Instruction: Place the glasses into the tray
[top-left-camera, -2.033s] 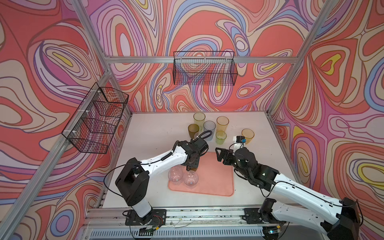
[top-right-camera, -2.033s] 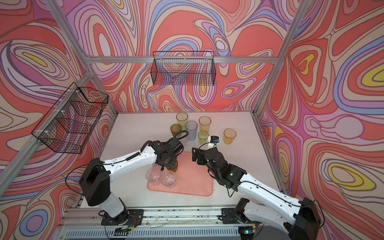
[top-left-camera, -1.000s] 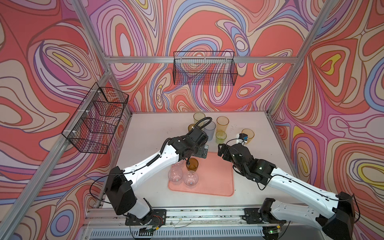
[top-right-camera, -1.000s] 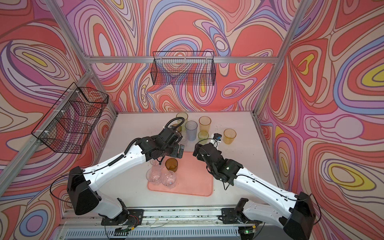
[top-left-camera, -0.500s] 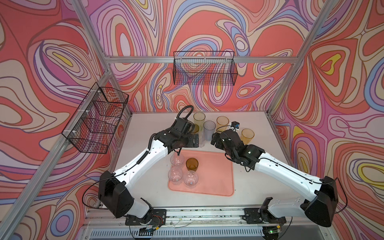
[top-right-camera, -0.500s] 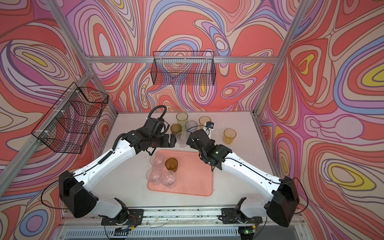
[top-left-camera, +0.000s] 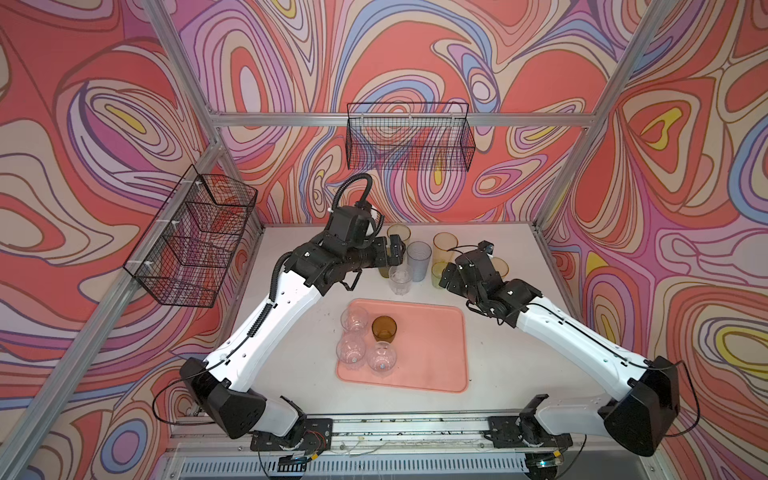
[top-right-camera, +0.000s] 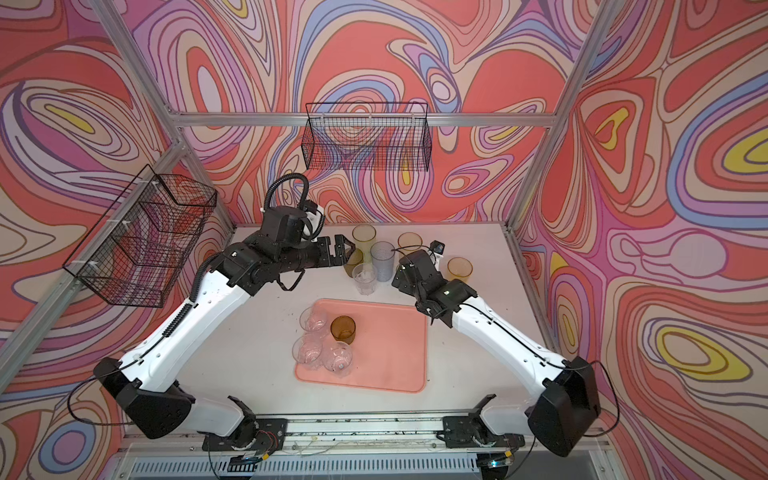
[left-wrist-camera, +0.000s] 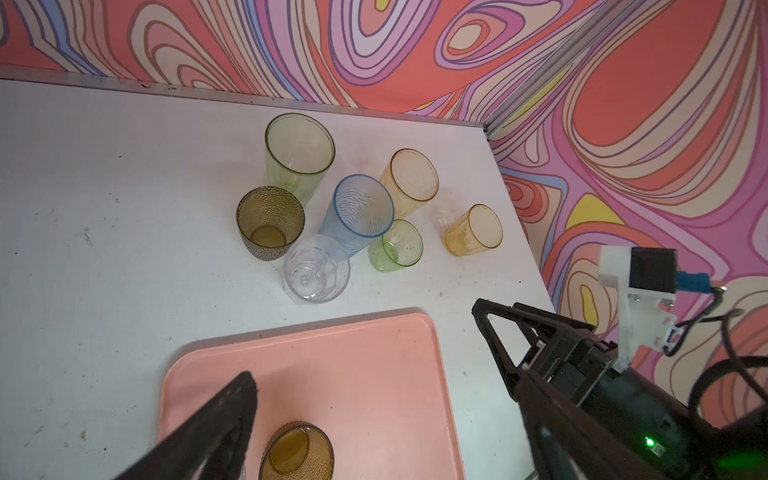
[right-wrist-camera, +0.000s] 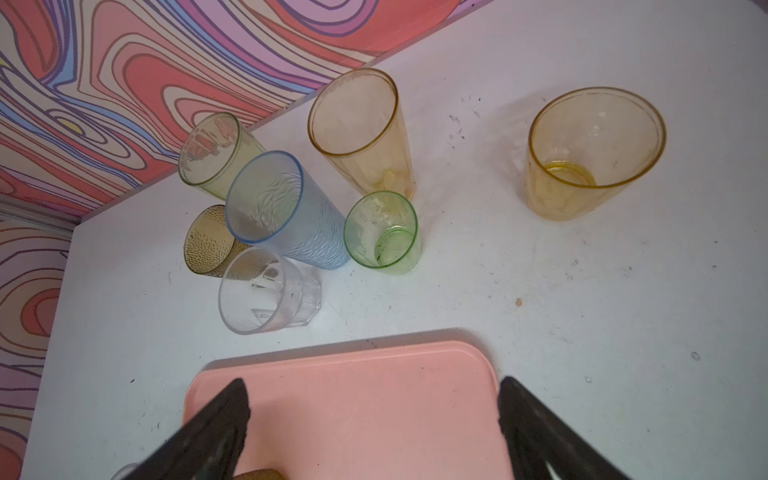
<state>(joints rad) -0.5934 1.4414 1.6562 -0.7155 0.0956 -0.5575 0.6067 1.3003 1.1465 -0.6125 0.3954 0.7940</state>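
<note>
On the tray (top-left-camera: 432, 357) four glasses (top-left-camera: 383, 328), beyond it seven

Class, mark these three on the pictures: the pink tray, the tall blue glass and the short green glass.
pink tray (top-left-camera: 428, 345), in a top view, on its bare floor.
tall blue glass (left-wrist-camera: 361, 212), left wrist view, inside its mouth.
short green glass (right-wrist-camera: 382, 232), right wrist view, inside its mouth.

Right arm (top-left-camera: 492, 286) hides most of the amber glass (top-left-camera: 503, 266), apparently upright.

bright, even light; soft shadows; wide-angle bending at edges; wrist views slightly soft.
</note>
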